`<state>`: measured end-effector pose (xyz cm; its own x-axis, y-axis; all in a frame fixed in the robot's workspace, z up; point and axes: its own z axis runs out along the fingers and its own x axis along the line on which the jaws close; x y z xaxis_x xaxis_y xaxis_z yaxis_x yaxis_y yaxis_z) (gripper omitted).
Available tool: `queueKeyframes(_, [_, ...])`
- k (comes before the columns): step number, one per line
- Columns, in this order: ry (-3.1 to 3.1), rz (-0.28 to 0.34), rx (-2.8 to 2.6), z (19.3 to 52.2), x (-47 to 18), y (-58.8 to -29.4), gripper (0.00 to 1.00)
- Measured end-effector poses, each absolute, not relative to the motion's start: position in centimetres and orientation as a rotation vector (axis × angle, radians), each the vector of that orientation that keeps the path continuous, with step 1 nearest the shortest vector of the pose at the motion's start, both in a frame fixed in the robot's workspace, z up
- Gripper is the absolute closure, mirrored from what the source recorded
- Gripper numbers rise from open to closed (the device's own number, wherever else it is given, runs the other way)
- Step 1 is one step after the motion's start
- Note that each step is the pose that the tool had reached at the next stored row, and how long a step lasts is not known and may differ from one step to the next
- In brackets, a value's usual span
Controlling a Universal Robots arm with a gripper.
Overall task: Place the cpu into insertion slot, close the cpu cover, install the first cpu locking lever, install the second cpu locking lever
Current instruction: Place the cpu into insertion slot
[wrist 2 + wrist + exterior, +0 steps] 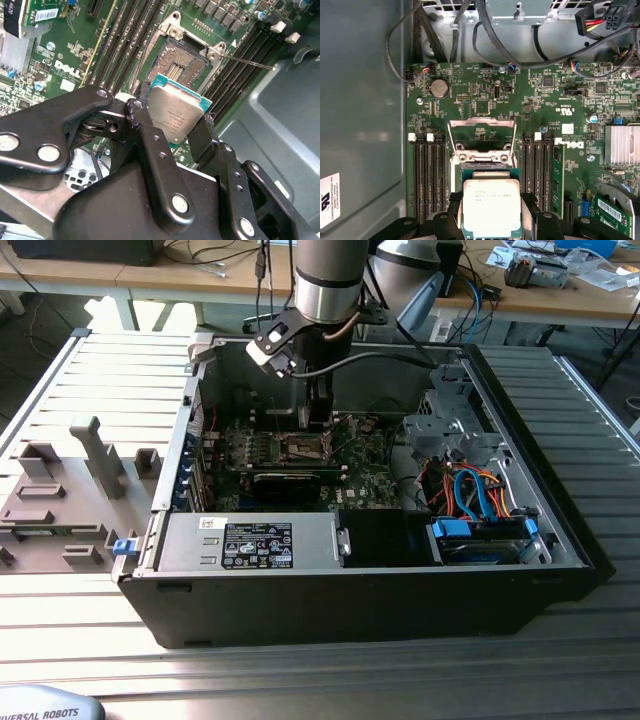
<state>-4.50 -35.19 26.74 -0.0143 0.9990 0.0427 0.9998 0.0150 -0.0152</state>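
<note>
Second wrist view: tool (174,119) nearest my lens, pinching the cpu (172,110) by its edges, near the bare insertion slot (181,59), not seated. First wrist view: cpu cover (481,122) stands flipped open. Exterior view: tool low inside the computer case (350,610) on the bench (570,660).

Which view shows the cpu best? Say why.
First wrist view: the cpu faces the camera squarely. Second wrist view shows it obliquely between fingers; in the exterior view it's too small to tell.

Fine print marks the cpu (491,207), the green board (485,85) and the power-supply label (257,543).
</note>
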Motion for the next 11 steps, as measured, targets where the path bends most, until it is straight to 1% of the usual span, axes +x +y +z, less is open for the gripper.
queueKeyframes(8, [-2.246, -0.028, -2.137, 26.70, -4.49, -35.19, 0.46])
queueKeyframes(11, [-2.254, -0.011, -2.145, 26.69, -4.49, -35.19, 0.46])
